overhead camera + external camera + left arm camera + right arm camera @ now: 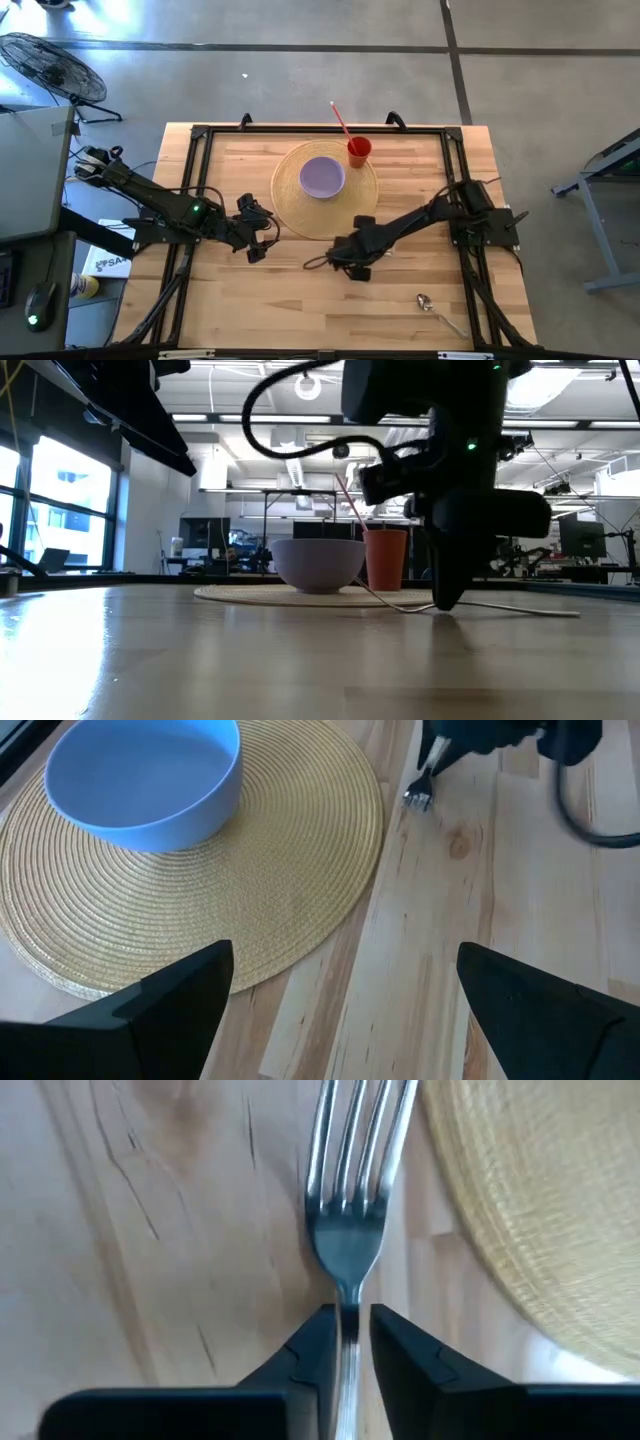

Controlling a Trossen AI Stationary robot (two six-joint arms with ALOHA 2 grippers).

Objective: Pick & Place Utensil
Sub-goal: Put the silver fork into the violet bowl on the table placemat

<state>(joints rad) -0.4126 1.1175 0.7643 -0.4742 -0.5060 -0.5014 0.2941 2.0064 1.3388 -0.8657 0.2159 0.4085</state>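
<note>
1. Two dark fingers of the right gripper (345,1342) are closed almost to touching, pinching the thin neck of a metal fork (352,1230) just behind its tines.
2. Seen from above, the right gripper (350,262) sits low over the wooden table (300,300), just beside the near edge of the round woven placemat (290,205).
3. From the right wrist camera, the fork's tines point away from the gripper and lie over bare wood, close alongside the placemat's rim.
4. From table height, the fork handle (520,607) runs nearly flat just above the tabletop.
5. On the placemat stand a pale purple bowl (322,176) and, at its far edge, a red cup (359,151) holding a red straw.
6. One spoon (432,306) lies on the table near the front right, well apart from the mat.
7. Across the mat, the left gripper (258,240) waits with its fingers spread wide, holding nothing.
</note>
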